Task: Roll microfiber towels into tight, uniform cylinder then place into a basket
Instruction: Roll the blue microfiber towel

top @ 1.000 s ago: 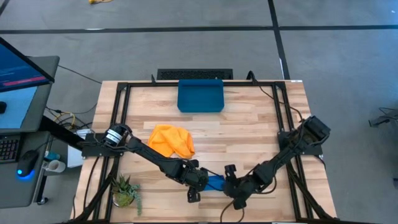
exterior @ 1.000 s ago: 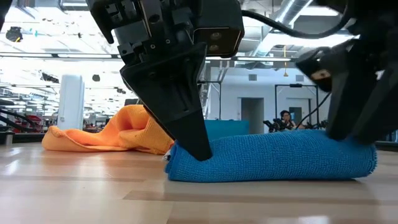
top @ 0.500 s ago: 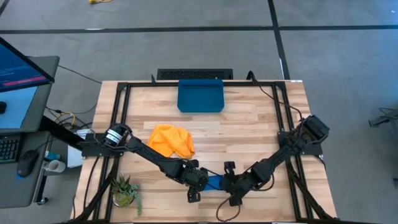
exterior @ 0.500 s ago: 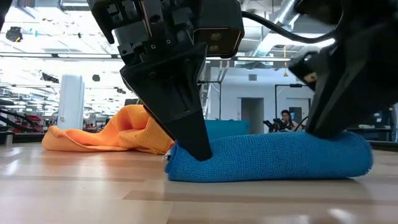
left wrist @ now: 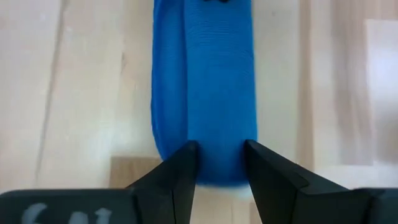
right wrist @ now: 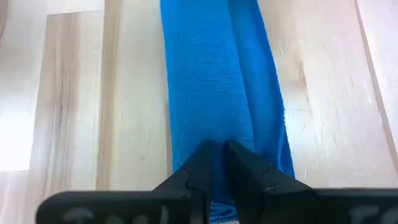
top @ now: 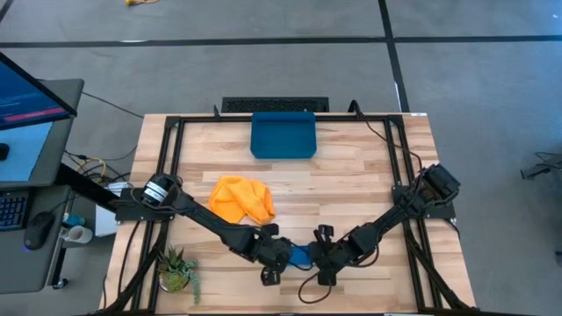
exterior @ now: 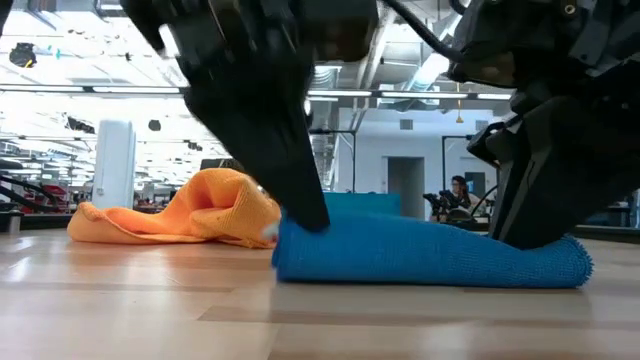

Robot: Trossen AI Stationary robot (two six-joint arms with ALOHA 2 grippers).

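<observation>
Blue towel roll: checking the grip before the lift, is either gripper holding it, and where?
Both are. The left gripper pinches one end of the rolled blue microfiber towel; the right gripper is shut on the opposite end.

The right end effector [right wrist: 225, 163] pinches the blue towel [right wrist: 211, 81] on the wooden table [right wrist: 329, 93].

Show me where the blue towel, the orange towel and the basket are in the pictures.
blue towel [exterior: 420, 255]: low view, middle of the roll's side.
orange towel [top: 241, 198]: high view, centre of the crumpled cloth.
basket [top: 283, 134]: high view, bare floor of the tray.
</observation>
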